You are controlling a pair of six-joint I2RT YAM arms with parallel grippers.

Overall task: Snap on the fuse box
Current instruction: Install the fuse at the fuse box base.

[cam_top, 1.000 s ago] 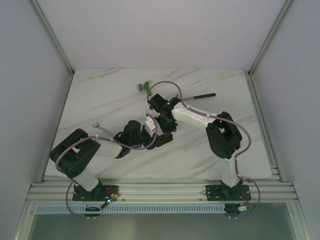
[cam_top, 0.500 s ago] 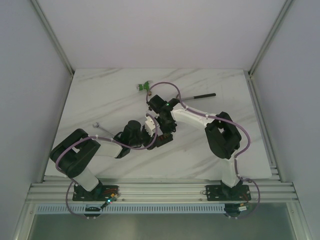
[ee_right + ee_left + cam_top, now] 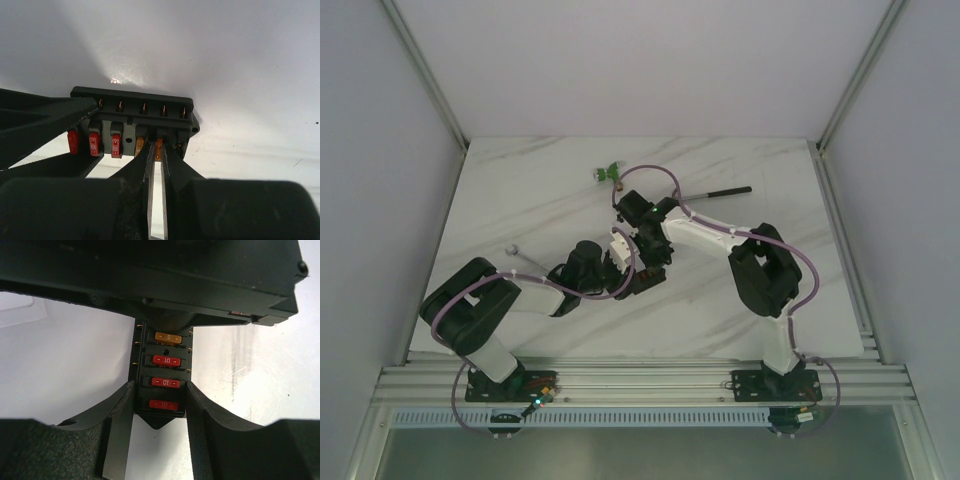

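Fuse box (image 3: 161, 375): over the middle of the worktop (image 3: 520, 190), clamped across its long sides by the left pincer (image 3: 160, 401). Three red fuses (image 3: 94, 143) seated at the left of the row. Right pincer (image 3: 156, 150) closed narrowly on an orange fuse (image 3: 158, 146) at its slot, right of the red ones. Row exposed, no cover fitted. Judged partway; left to do: pressing this fuse home, then snapping a cover on.

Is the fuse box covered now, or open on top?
Open: the fuse box shows its red fuses bare in both wrist views, no cover over them. Left gripper holds its sides; right gripper pinches an orange fuse.
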